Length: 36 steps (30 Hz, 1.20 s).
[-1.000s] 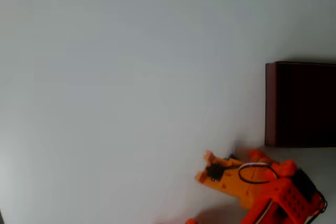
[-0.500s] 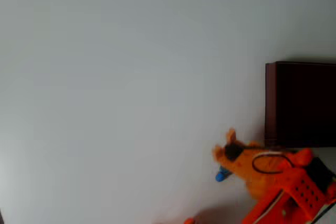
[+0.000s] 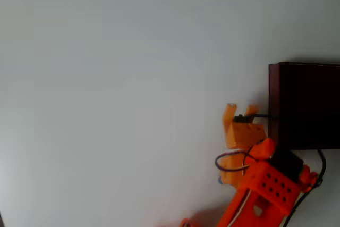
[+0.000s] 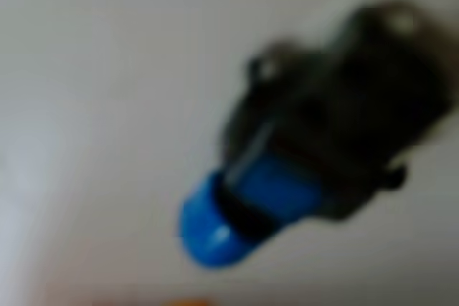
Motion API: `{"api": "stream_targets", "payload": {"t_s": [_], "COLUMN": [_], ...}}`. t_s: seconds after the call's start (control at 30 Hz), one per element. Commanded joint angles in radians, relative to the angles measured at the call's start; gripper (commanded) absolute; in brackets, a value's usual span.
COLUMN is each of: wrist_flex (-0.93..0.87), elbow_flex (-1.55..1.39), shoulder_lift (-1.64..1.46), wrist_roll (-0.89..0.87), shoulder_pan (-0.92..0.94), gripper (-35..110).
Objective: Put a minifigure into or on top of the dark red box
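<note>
Overhead and wrist views of a single orange arm reaching for a toy on the table. In the overhead view the gripper (image 3: 240, 111) points up the picture, its two orange fingertips standing just beside the left wall of the dark red box (image 3: 305, 104), which sits at the right edge of the white table (image 3: 117, 89). The arm's body lies below, near the box's lower left corner.

The wrist view, badly blurred, shows the minifigure (image 4: 287, 191) very close to the lens: a bright blue rounded end at lower left and black parts rising to upper right, with pale table behind it. Its position so near the wrist camera might suggest that it is held in the jaws, yet the fingers themselves are not seen against it, and the gripper is not clamped on it.

The gripper stands beside the box rather than above its dark interior, presumably because the toy has not been picked up yet. A shift to the right in the overhead view, over the wall, appears to be needed after the grasp, before release.
</note>
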<state>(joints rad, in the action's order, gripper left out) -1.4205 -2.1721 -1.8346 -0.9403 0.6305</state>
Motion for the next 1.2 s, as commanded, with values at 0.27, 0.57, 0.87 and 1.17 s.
{"api": "stream_targets", "payload": {"t_s": [0.27, 0.57, 0.87, 1.17], "wrist_flex": [0.011, 0.028, 0.225, 0.281], "elbow_flex": [-0.245, -0.345, -0.479, -0.425], "shoulder_lift": [-0.33, -0.477, -0.515, -0.347], "wrist_roll": [-0.291, -0.472, -0.523, -0.445], "shoulder_pan": [0.031, -0.091, -0.14, -0.091], "gripper": [18, 23, 25, 24]}}
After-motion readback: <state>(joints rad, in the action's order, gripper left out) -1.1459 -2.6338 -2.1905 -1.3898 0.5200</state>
